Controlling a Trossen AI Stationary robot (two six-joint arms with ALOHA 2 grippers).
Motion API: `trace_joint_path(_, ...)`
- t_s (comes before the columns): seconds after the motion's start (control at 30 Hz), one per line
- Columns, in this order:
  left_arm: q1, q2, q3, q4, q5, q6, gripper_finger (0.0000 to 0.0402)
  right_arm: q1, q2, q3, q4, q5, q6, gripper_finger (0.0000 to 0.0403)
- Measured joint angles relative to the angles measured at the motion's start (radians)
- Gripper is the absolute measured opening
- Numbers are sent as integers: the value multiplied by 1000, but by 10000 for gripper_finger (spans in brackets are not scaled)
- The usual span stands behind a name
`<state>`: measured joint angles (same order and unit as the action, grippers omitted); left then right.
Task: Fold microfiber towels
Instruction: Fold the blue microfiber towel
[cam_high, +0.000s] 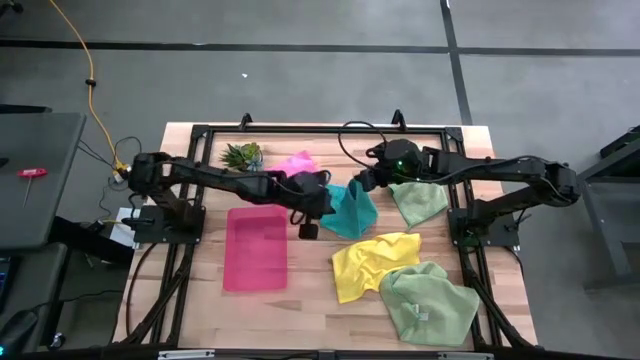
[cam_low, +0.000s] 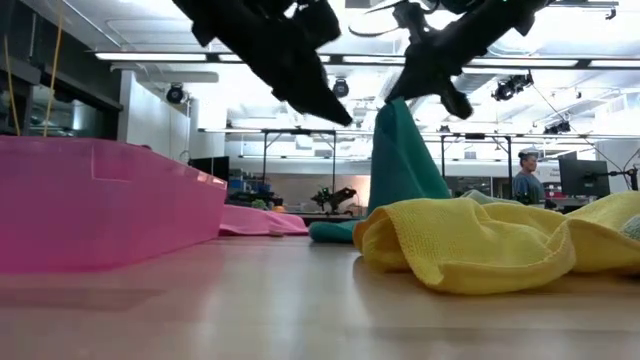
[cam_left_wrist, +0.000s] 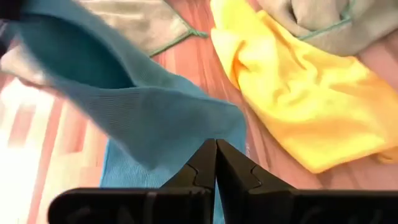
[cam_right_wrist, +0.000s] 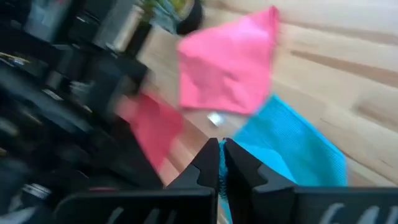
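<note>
The teal towel (cam_high: 352, 209) hangs mid-desk, pinched up by the right claw (cam_high: 362, 181); the left claw (cam_high: 322, 203), clenched, is at its edge. Around it lie the pink tray (cam_high: 256, 248), hot pink towel (cam_high: 295, 163), yellow towel (cam_high: 370, 262), two pale green towels (cam_high: 428, 300) and a small plant (cam_high: 241, 154).

Your left gripper (cam_high: 318, 205) and right gripper (cam_high: 362, 180) are both closed, raised close together above the table's middle.
</note>
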<state>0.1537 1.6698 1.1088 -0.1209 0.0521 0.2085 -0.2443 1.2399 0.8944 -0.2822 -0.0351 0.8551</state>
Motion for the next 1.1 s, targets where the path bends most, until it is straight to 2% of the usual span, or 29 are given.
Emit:
trace_joint_path(0.1, -4, 2, 2, 34, -11, -25, 0, 0, 2, 0, -23, 10, 37, 0)
trace_joint_path(0.27, -39, 99, 1, 212, -22, -186, 0, 0, 6, 0, -12, 50, 65, 0)
trace_joint_path(0.43, -86, 222, 11, 388, -157, -331, 18, 0, 6, 0, -12, 54, 90, 0)
trace_joint_path(0.5, -95, 268, 38, 396, -198, -376, 35, 0, 6, 0, -9, 58, 106, 0)
trace_joint_path(0.67, -102, 369, 135, 386, -226, -460, 101, 0, 6, 0, -6, 62, 114, 0)
trace_joint_path(0.9, -102, 444, 242, 232, -323, -625, 195, 0, 6, 0, -7, 75, 127, 0)
trace_joint_path(1.1, -105, 444, 252, 227, -384, -629, 222, 0, 6, 0, -6, 91, 132, 0)
